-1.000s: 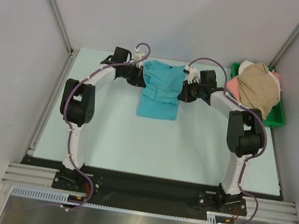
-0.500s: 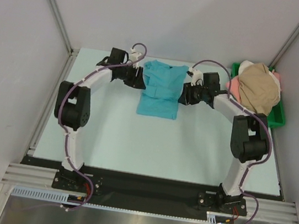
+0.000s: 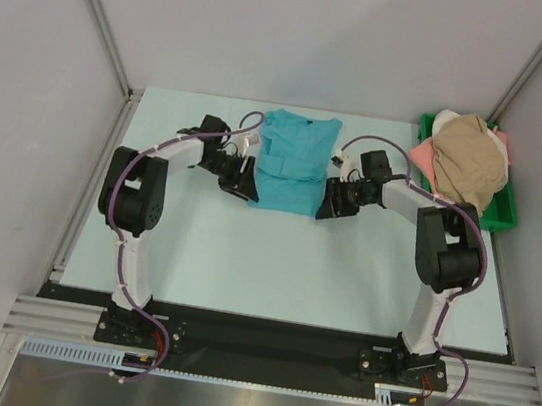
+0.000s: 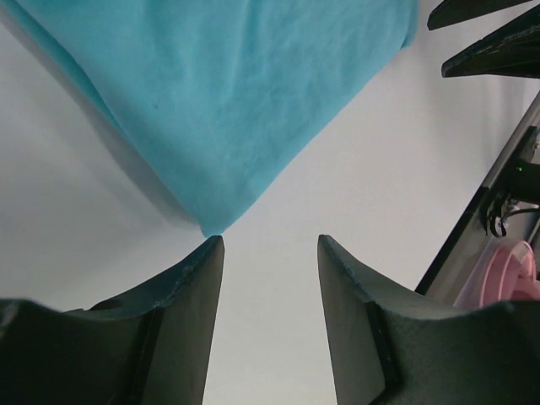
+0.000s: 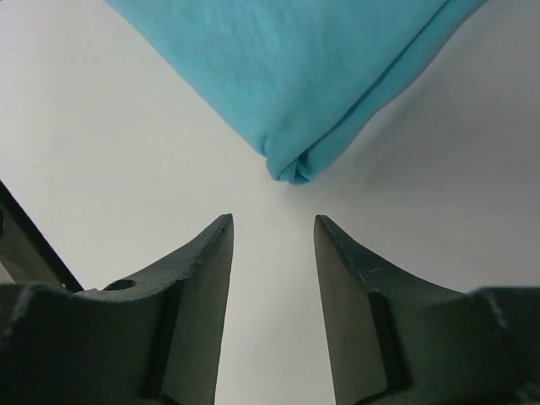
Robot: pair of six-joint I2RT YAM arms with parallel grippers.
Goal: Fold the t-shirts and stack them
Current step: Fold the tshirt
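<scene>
A t-shirt (image 3: 291,166) lies flat on the counter (image 3: 282,265) at upper centre of the overhead frame. The left fingers (image 3: 242,181) sit just beside its lower-left corner, and the right fingers (image 3: 332,204) sit just beside its lower-right corner. At upper right, a tray (image 3: 503,213) rests by the counter's right edge with a heap of t-shirts (image 3: 470,155) in it. In each wrist frame the shirt's corner lies on the counter in the upper half, just beyond the fingertips.
</scene>
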